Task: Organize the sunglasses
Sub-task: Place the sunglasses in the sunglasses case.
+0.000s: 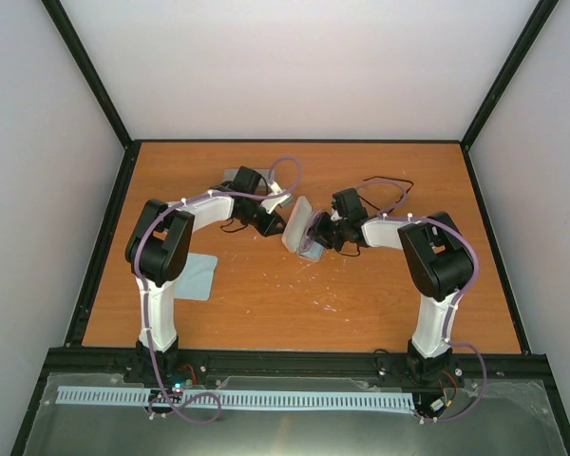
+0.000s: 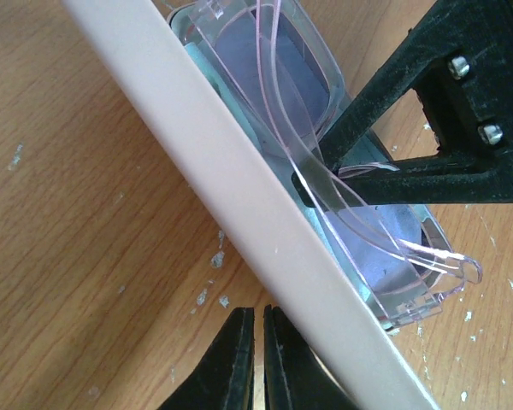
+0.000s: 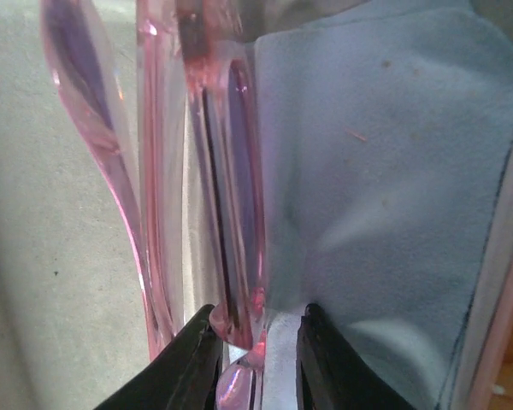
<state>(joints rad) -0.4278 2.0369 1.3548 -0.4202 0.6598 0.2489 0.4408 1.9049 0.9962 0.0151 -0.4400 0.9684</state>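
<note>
The task is judged to be partly done. 1 pair of pink sunglasses (image 3: 239, 171) is laid inside the open case (image 1: 295, 224) at the middle of the desk (image 1: 294, 304), on a light-blue cloth (image 3: 393, 171) that covers the case's bottom. The right gripper (image 3: 256, 331) is set around the end of the pink frame with its fingers parted. A gap is seen beside the frame, so the pair is judged to be let go. The left gripper (image 2: 258, 342) is clenched beside the lid; whether the lid is pinched cannot be told. The lid is not yet shut. 1 pair of black sunglasses (image 1: 385, 182) is left on the desk behind the right arm, apart from the case. A 2nd cloth (image 1: 198, 275) is left near the left arm.
</note>
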